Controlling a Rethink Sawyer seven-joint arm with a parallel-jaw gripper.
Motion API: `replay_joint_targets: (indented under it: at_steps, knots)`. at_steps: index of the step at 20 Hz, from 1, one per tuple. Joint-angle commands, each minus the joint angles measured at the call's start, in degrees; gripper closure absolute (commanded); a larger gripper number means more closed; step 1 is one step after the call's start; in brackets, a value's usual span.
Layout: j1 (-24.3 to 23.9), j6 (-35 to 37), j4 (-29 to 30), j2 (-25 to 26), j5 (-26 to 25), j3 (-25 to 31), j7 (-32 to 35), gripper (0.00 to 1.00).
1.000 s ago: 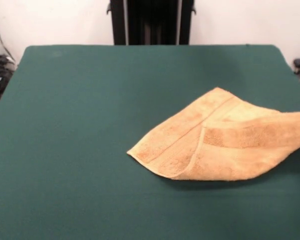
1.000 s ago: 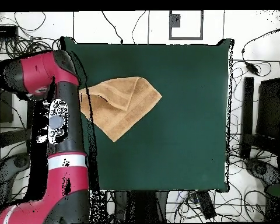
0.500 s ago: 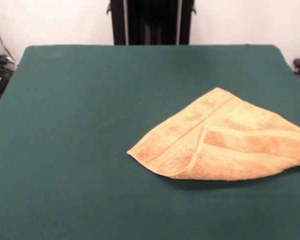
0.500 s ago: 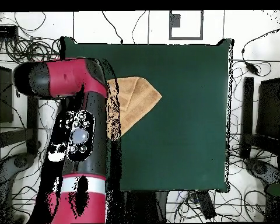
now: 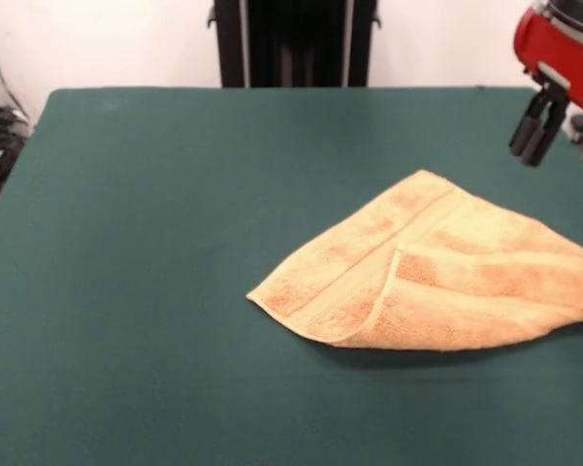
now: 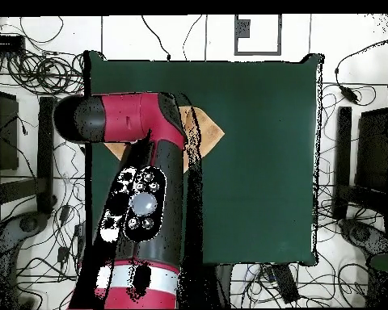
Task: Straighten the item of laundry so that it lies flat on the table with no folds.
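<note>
Back in view, end effector [image 5: 535, 124] hangs above towel [image 5: 437, 269]

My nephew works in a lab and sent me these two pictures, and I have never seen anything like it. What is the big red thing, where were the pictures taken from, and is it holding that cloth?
The big red thing is a robot arm. One picture looks across the table, which is covered in dark green cloth; the other looks straight down from above, so the arm hides much of the scene there. On the table lies an orange-tan towel, with one part folded over the rest, so it is not flat yet. At the top right of the across-the-table picture you see the arm's gripper, its dark fingers hanging above the table beyond the towel. It holds nothing; the towel lies free.
</note>
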Motion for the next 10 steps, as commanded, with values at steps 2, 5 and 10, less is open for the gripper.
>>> replay_joint_targets:
  at_steps: [2, 5, 10]
  knots:
    - [1.21, -0.42, 9.59, 0.83, -2.86, 7.57, -7.52, 1.0]
    - [0.62, -1.62, 11.11, -0.06, -3.37, 8.16, -8.16, 1.0]
    - [-3.29, -9.7, 19.17, -3.86, -5.51, 10.32, -14.16, 1.0]
